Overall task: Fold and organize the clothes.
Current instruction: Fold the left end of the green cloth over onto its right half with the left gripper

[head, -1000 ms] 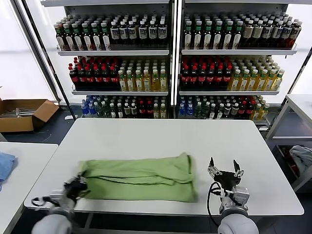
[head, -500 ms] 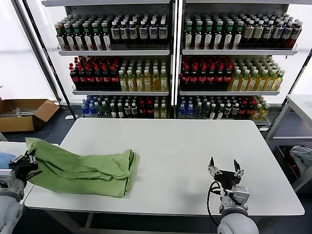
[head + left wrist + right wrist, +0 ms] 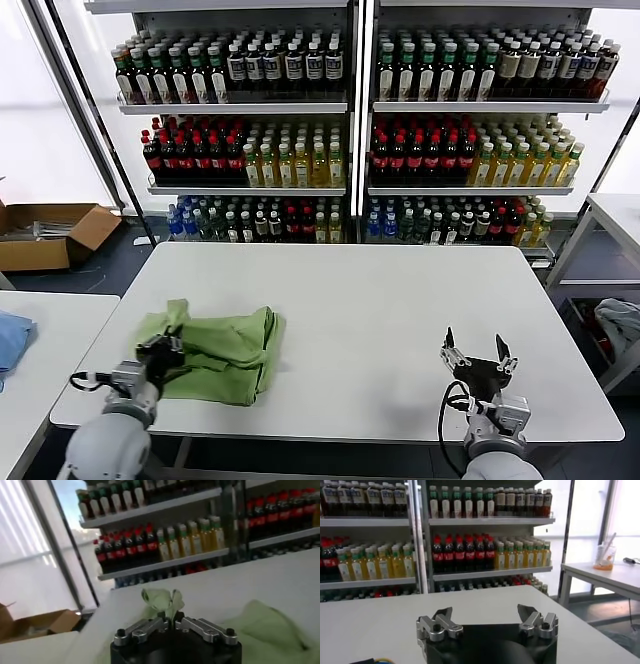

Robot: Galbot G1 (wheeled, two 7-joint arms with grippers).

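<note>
Head view: the left gripper [image 3: 163,348], pinching the shirt [image 3: 215,352], has swung back inward, bunching it at eight o'clock. Left wrist: cloth [image 3: 162,599] nipped, probably a hem. Right wrist: right gripper [image 3: 486,621] spread, idle.

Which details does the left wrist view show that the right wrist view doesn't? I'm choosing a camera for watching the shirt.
Only the left wrist view shows the green shirt, a tuft of it pinched in the shut left gripper, plus a cardboard box. Only the right wrist view shows the open, empty right gripper. Both share the white table and bottle shelves.
</note>
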